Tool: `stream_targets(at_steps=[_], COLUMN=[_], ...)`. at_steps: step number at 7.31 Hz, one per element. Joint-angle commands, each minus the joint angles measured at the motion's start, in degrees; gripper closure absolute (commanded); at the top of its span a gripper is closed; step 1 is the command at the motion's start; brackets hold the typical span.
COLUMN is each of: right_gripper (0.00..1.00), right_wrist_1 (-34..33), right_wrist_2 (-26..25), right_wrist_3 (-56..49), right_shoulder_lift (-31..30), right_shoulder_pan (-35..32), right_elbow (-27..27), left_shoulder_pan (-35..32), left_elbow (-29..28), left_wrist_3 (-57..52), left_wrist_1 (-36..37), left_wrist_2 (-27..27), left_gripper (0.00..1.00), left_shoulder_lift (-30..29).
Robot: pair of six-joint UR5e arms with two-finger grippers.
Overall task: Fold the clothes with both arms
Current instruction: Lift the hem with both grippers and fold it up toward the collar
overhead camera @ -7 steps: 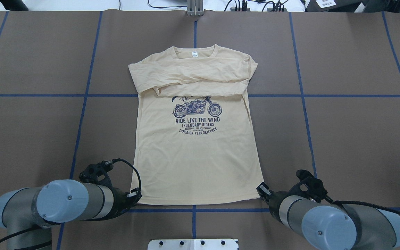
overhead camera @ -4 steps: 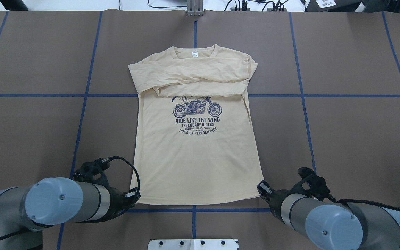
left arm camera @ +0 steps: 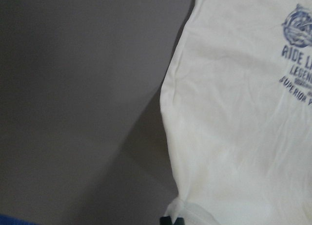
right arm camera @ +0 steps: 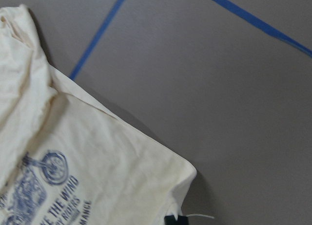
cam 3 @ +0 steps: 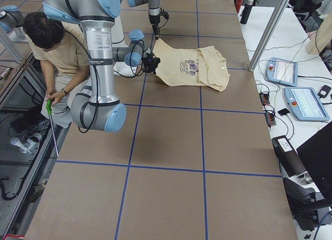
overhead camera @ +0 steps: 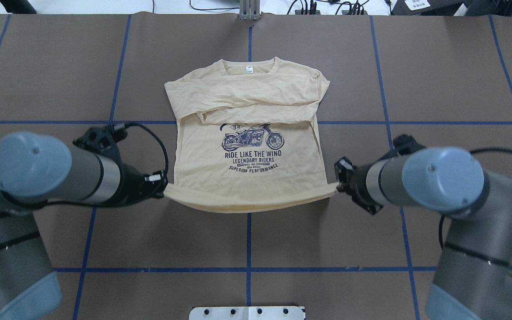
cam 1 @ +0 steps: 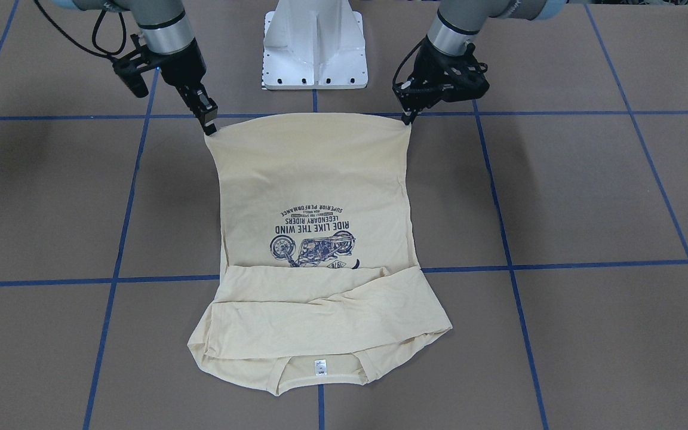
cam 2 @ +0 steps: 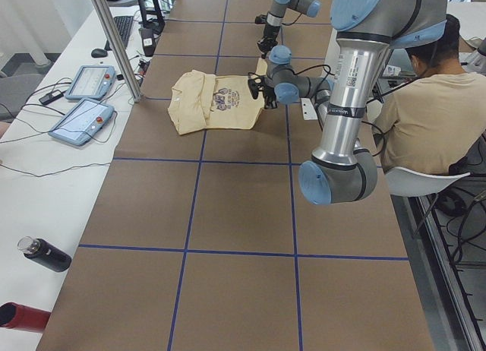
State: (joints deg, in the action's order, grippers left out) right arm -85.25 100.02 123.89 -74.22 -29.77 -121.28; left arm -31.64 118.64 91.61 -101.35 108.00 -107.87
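The table [overhead camera: 438, 80] carries the T-shirt [overhead camera: 247, 178] straight out from the pedestal base [overhead camera: 247, 312], with the collar at the end farthest from it. Both sleeves [overhead camera: 247, 95] lie crossed over the chest, so that stage looks done. The left gripper [overhead camera: 163, 189] and right gripper [overhead camera: 337, 186] are each pinched tight on a hem corner. They hold the hem [overhead camera: 247, 205] off the surface, roughly midway between base and collar. By my reading the lengthwise fold is half made. What remains is carrying the hem to the neck label [overhead camera: 249, 69], laying it down and letting go.
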Motion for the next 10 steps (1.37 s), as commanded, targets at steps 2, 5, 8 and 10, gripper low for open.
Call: stream_targets(at_steps=[2,5,8,10], right_gripper=[1.00,1.00,1.00,1.00], right_wrist_1=[-2.2,9.8,15.8,16.3], right_wrist_2=[8.0,7.3,5.1,3.5], right_wrist_3=[-12.2,-18.0,-22.7,-23.5], right_shoulder_lift=[18.0,27.7,33.3,34.6], right_shoulder_pan=[-15.4,-18.6,-18.7,-17.9], right_elbow=[20.1,43.3,56.8,61.2], left_shoulder_pan=[-13.2,-17.4,-17.8,-17.7], left_elbow=[-17.1,-35.9,-49.2,-55.1], left_wrist_3=[-7.0,-8.9,-9.0,-9.1], left_wrist_1=[-3.7,-23.3,-32.8,-37.1], left_wrist_2=[3.6,3.4,-0.4,-1.7], left_gripper=[1.00,1.00,1.00,1.00], left_shoulder_lift=[-13.5,-16.8,-22.8,-25.3])
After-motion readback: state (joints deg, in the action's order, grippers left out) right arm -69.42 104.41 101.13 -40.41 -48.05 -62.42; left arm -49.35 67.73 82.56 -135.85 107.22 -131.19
